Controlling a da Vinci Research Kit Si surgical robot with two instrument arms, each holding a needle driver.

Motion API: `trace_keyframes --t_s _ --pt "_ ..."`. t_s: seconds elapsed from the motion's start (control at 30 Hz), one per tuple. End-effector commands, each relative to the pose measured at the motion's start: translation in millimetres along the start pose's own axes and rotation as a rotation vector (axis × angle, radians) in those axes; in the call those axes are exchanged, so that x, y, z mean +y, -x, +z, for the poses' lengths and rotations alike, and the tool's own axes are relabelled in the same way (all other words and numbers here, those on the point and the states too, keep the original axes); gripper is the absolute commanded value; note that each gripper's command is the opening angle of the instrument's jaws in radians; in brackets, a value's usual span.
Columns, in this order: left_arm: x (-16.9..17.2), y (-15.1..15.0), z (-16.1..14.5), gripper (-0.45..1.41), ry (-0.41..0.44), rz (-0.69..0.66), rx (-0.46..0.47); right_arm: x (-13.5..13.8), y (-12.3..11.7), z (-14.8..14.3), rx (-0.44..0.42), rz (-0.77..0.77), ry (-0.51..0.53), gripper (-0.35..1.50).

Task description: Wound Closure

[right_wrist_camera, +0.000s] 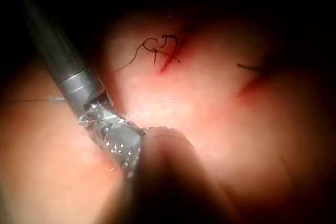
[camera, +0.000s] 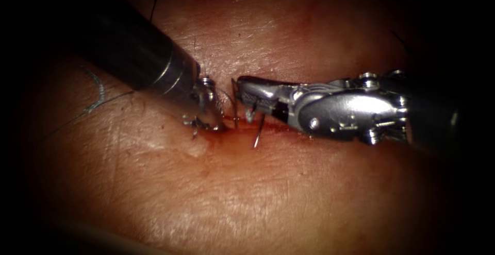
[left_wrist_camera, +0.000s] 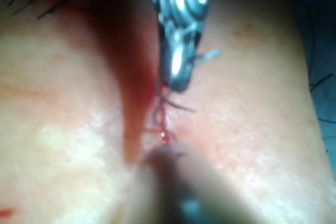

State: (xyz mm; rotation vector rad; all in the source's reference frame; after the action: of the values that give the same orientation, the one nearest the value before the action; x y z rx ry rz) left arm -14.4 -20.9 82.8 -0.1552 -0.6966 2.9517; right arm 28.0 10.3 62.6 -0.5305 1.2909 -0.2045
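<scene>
Right tool (camera: 246, 99) pinching needle (camera: 258, 131) near mid-curve, tip poking out just below its jaws, over the cut (camera: 289, 127) in tissue (camera: 258, 193). Left tool (camera: 206, 118) just left of it at the cut; grip unclear. Thread (camera: 98, 103) trailing left behind left tool. Best kept: firm needle hold, curve square to cut. No readable writing.

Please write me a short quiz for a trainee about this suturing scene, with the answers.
1. True or false: red fluid lies along the cut in the pale pork tissue.
2. Which is nearer the thin curved steel needle: A, the left arm's silver hand; B, the right arm's silver hand?
3. The loose bluish thread lies ___ of both hands.
Key: 1 true; 2 B; 3 left.
</scene>
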Motion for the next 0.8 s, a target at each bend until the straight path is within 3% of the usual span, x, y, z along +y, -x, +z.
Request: trace_keyframes --t_s 0.03,0.37,0.7,0.8 --pt "0.6 0.2 0.9 0.10 0.007 -0.006 0.000 -0.6 1.0 1.8 0.006 0.007 -0.001 -0.35" --pt "1.3 0.8 1.7 0.12 0.034 -0.033 0.015 -5.6 4.6 4.6 -0.018 -0.015 -0.028 -0.35" --pt "2.1 1.0 2.8 0.04 0.037 -0.046 0.017 -5.9 4.4 6.0 -0.024 -0.059 -0.029 -0.35" --pt "2.4 1.4 3.1 0.04 0.040 -0.060 0.019 -7.2 4.3 6.5 -0.032 -0.163 -0.045 -0.35"
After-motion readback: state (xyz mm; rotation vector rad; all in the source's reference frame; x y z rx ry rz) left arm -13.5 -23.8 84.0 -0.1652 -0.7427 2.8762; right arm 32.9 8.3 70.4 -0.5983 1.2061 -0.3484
